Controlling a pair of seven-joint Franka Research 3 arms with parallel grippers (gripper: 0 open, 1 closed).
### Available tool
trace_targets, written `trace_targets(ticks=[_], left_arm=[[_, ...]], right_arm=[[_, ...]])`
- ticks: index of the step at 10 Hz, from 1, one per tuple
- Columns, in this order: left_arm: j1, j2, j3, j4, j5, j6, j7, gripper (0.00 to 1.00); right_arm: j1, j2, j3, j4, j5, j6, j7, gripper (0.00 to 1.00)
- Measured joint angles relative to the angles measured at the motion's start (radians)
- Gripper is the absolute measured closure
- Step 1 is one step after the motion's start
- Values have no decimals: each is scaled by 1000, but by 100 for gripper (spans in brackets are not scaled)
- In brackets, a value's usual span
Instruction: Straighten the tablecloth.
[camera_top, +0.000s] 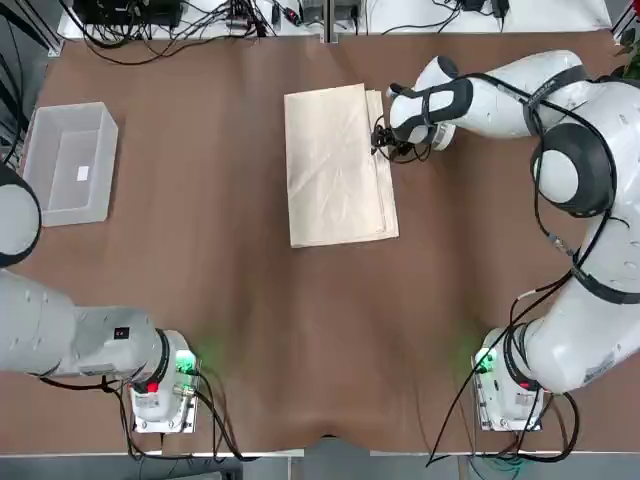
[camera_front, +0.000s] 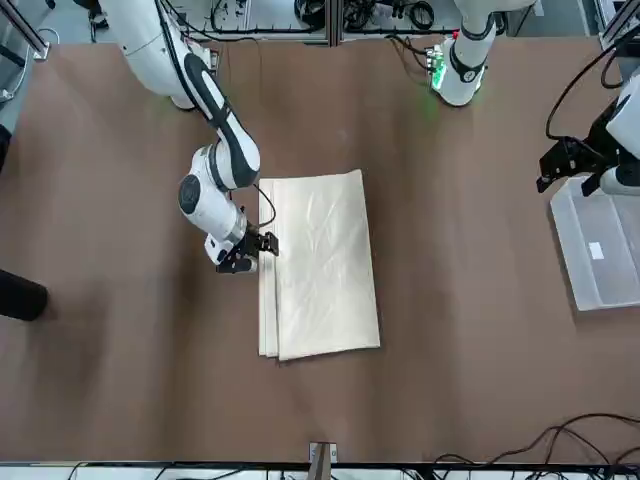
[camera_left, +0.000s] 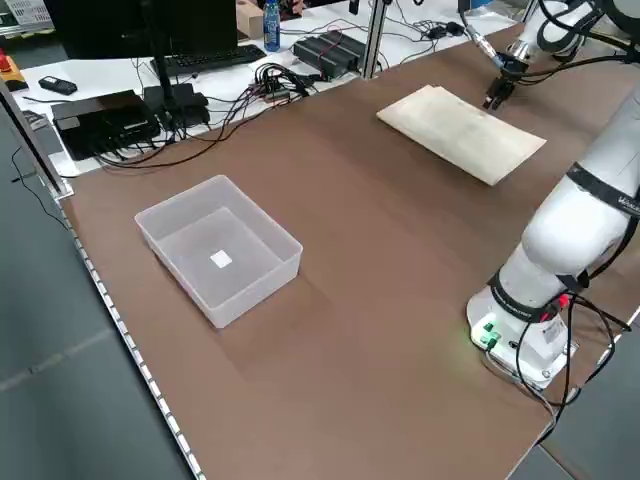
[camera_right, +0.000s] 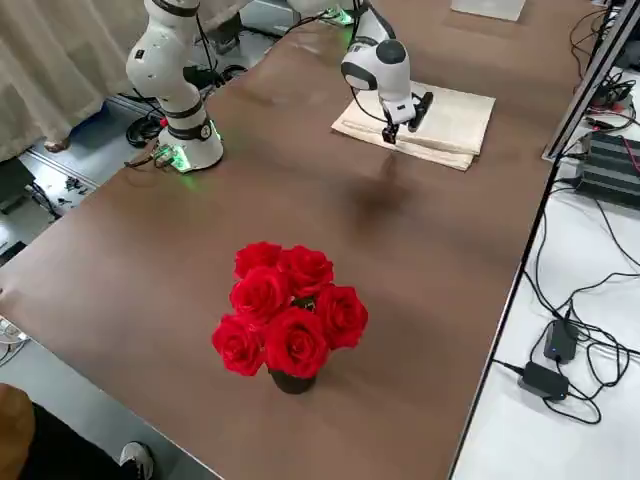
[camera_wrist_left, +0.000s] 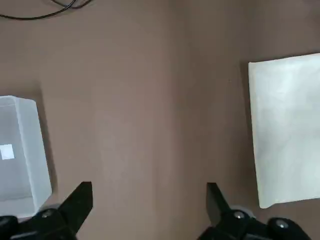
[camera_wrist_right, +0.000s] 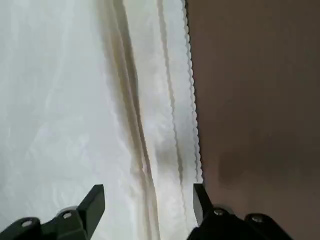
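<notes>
A bunch of red roses (camera_right: 288, 313) stands lowest and nearest in the right side view, on the brown counter (camera_top: 250, 330). No brand or writing can be read anywhere; the clear plastic bin (camera_top: 68, 162) at the left of the top view holds only a small white tag, too small to read. The tablecloth (camera_top: 338, 164) lies folded in a long cream rectangle just above the middle of the top view, its layered edges stepped along its right side. The right hand (camera_top: 380, 139) hovers over that right edge, fingers parted and grasping nothing; the right wrist view shows the scalloped hem (camera_wrist_right: 192, 100) between its fingers. The left hand (camera_front: 562, 163) sits at the right edge of the front view, above the bin, released and empty, its arm partly cut off.
</notes>
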Motion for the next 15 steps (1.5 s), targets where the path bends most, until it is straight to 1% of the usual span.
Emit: trace_targets(ticks=[3, 6, 7, 8, 10, 11, 12, 13, 14, 15], left_arm=[[2, -55, 0, -79, 0, 6, -8, 0], [10, -64, 0, -90, 5, 6, -37, 0], [13, -64, 0, -90, 5, 7, -39, 0], [16, -64, 0, -90, 5, 9, -39, 0], [19, -64, 0, -90, 5, 9, -38, 0], [19, -64, -1, -90, 5, 9, -37, 0], [19, -64, -1, -90, 5, 9, -37, 0], [19, -64, -2, -90, 5, 9, -37, 0], [19, -64, -2, -90, 5, 10, -37, 0], [19, -64, -2, -90, 5, 11, -36, 0]], right_arm=[[-21, 23, 0, 18, 3, 2, -21, 20], [-59, 91, 0, 84, 5, -3, -57, 20], [-69, 102, 6, 104, 9, -18, -61, 20], [-89, 104, 27, 129, 32, -42, -63, 20], [-157, 104, 89, 193, 70, -112, -98, 20], [-180, 104, 105, 210, 72, -132, -110, 20], [-197, 104, 117, 214, 77, -135, -138, 20], [-231, 105, 138, 215, 112, -155, -191, 20], [-280, 106, 161, 215, 171, -198, -275, 20], [-317, 110, 172, 215, 224, -227, -360, 20]])
